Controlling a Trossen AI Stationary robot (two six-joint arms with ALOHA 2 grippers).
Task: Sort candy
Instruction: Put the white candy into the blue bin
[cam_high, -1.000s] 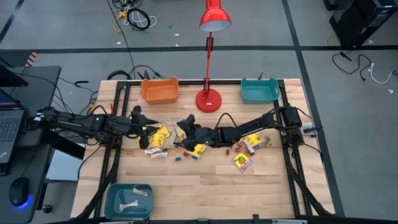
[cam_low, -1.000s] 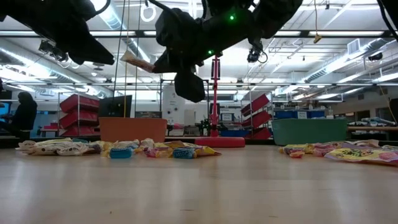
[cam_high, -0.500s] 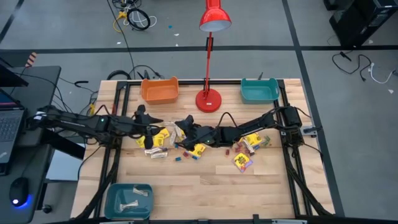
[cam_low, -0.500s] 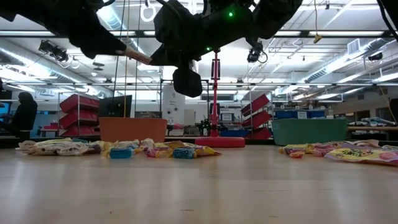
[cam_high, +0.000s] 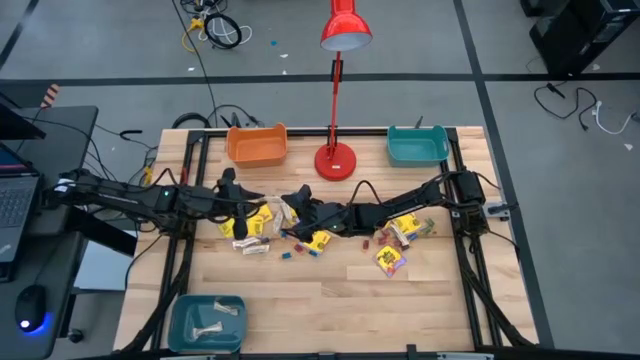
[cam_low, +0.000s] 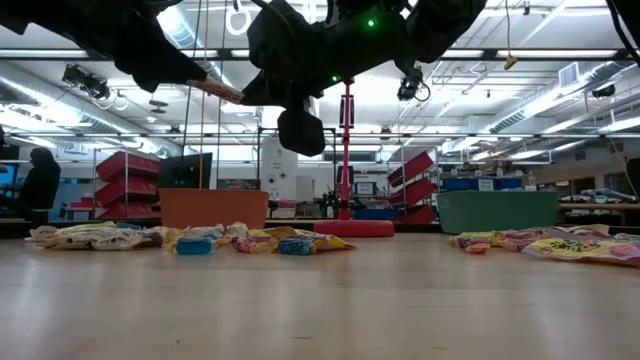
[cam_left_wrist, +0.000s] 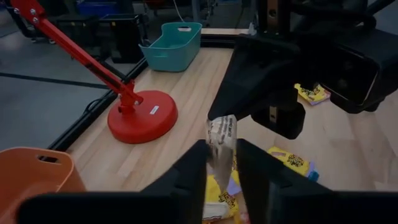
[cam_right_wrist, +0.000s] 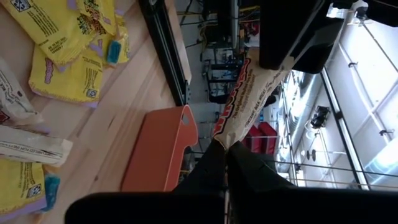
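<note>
A pale beige candy bar (cam_low: 220, 91) hangs in the air over the table's far middle, between my two grippers. My right gripper (cam_right_wrist: 226, 148) comes from the table's right and is shut on one end of it. My left gripper (cam_left_wrist: 222, 147) comes from the left and has the other end between its fingers. Below them, loose candy lies flat on the wood: yellow packets (cam_high: 258, 222), more beige bars (cam_high: 252, 247) and small blue and red pieces (cam_high: 288, 254). Another heap (cam_high: 392, 258) lies to the right. My left gripper has the bar's left end (cam_left_wrist: 220, 163) between its two fingers, which close on its two side edges. They come level from the table's left and lie along the bar. The bar is clear of the table. My right gripper pinches the bar's other end (cam_right_wrist: 229, 138) between its two fingertips, coming about level from the table's right. The bar sticks straight out beyond the fingers toward my left gripper, lifted well above the candy below.
An orange bin (cam_high: 257, 145) and a teal bin (cam_high: 417, 145) stand at the far edge, with a red desk lamp (cam_high: 336, 160) between them. A second teal bin (cam_high: 207, 322) holding pale bars stands at the near left. Bare wood lies near the front.
My left gripper has moved toward the table's right, up to the bar's free end, which now sits between its fingers. My right gripper has kept its place, and the bar has stayed lifted in its hold.
</note>
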